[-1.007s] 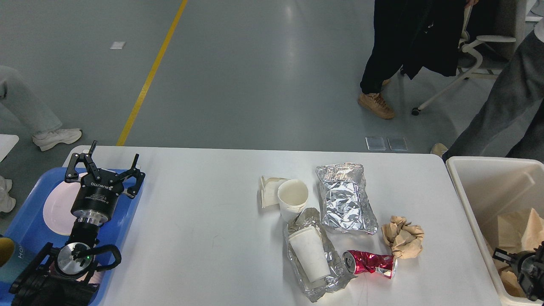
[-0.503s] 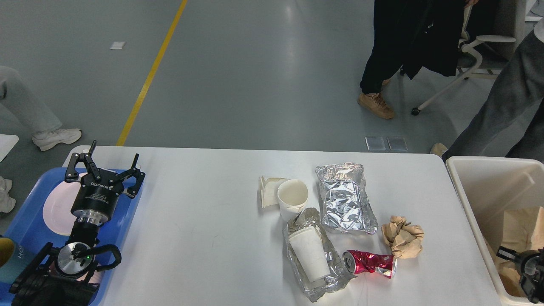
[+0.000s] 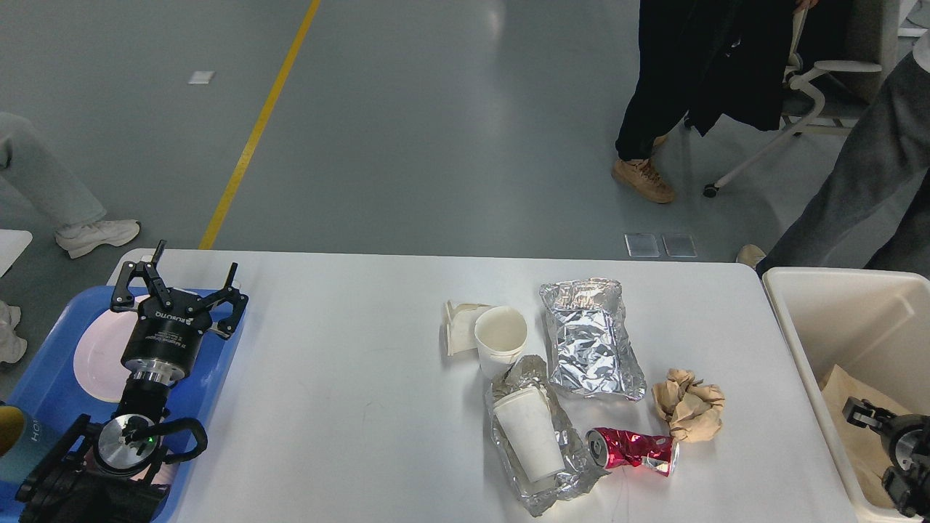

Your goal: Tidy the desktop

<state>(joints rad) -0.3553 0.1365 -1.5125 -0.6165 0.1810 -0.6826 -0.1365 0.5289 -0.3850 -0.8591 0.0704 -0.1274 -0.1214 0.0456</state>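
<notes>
Head view: desktop (image 3: pixel 349 378) right of spread, empty left fingers (image 3: pixel 149 280); right fingers' (image 3: pixel 857 410) state unclear

Two paper cups: one upright (image 3: pixel 500 338), one lying on its side (image 3: pixel 529 434). Two foil pieces, one flat (image 3: pixel 592 340) and one under the lying cup (image 3: pixel 574 465). One crushed red can (image 3: pixel 633 450). One brown paper wad (image 3: pixel 689 404). One folded card (image 3: pixel 459 328).

table (image 3: pixel 349 363): big, white, round corners
upright cup (image 3: pixel 500 339): near the middle, a folded paper (image 3: pixel 459 327) touching its left side
foil bag (image 3: pixel 592 340): flat, just right of that cup
foil sheet (image 3: pixel 574 465): under a lying cup (image 3: pixel 529 434)
red can (image 3: pixel 633 449): crushed, on its side
brown paper ball (image 3: pixel 689 404): touching the can
</notes>
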